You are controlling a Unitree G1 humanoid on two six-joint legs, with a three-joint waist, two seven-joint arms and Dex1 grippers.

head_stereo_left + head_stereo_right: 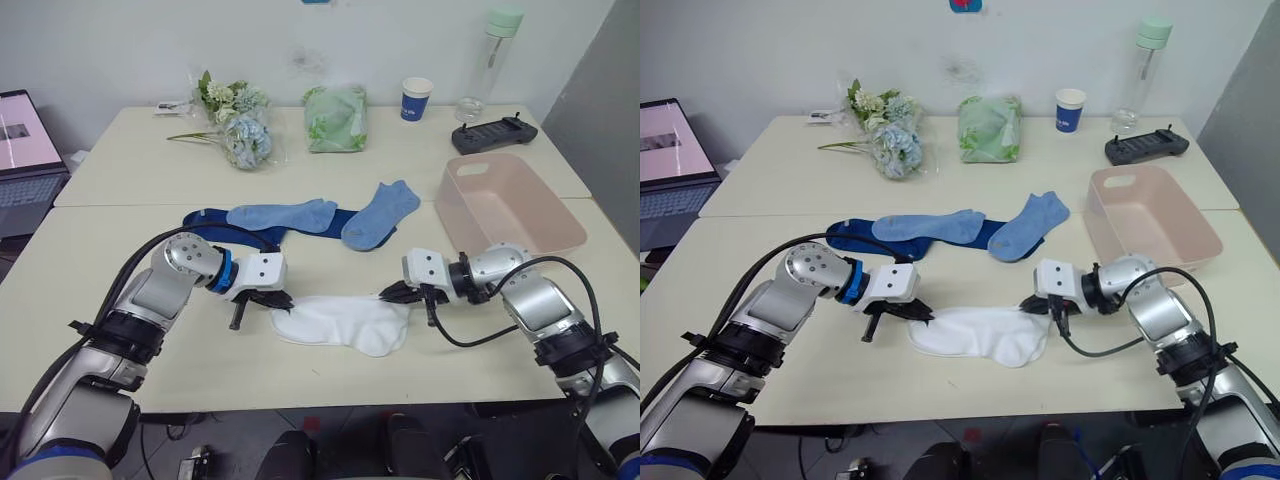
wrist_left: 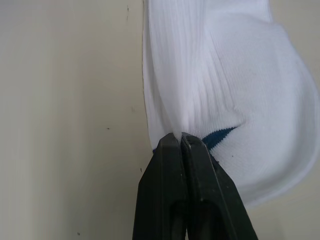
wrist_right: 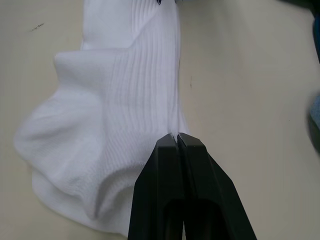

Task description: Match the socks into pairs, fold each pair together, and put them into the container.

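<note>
White socks [image 1: 345, 323] lie stacked flat on the table's near half. My left gripper [image 1: 280, 300] is shut on their left end, and my right gripper [image 1: 390, 294] is shut on their right end; both wrist views show the fingers pinching the knit [image 2: 200, 95] [image 3: 135, 95]. Behind them lie two light blue socks [image 1: 282, 214] [image 1: 381, 214] over two dark navy socks [image 1: 205, 218]. The pale pink container [image 1: 505, 204] stands at the right, beyond my right arm.
A pale green bag [image 1: 335, 117], a flower bunch [image 1: 238, 122], a blue paper cup [image 1: 416, 99], a bottle [image 1: 497, 55] and a black controller [image 1: 493, 133] sit along the far side. A laptop [image 1: 25, 160] stands at the left.
</note>
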